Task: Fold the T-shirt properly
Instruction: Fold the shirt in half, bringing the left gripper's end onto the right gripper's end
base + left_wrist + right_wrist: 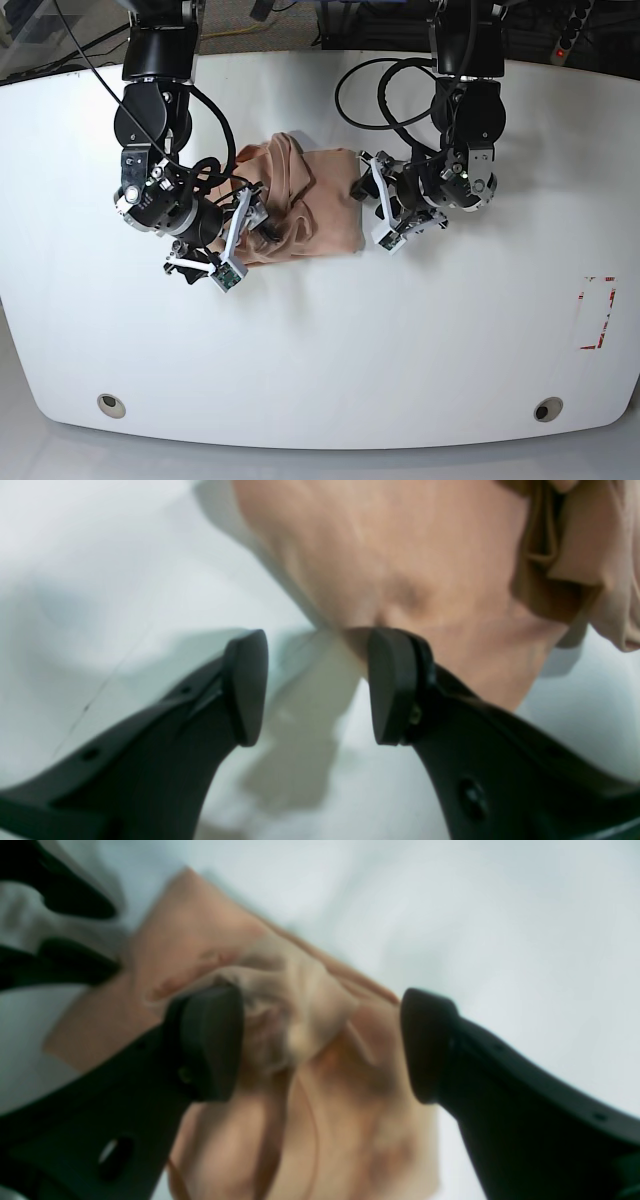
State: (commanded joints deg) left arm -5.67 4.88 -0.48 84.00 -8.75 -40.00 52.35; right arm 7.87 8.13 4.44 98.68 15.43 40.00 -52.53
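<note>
The T-shirt (310,200) lies bunched into a small peach bundle in the middle of the white table (330,340). In the base view my right gripper (258,212) sits at the bundle's left edge and my left gripper (366,203) at its right edge. My right gripper (320,1045) is open, straddling a raised wad of the T-shirt (295,1015). Over bare table my left gripper (320,687) is also open, one fingertip (392,685) beside the edge of the T-shirt (400,555). The right wrist view is blurred.
A red-outlined rectangle (597,312) is marked near the table's right edge. Two round fittings (112,404) (545,409) sit near the front edge. Black cables (390,95) loop behind the arms at the back.
</note>
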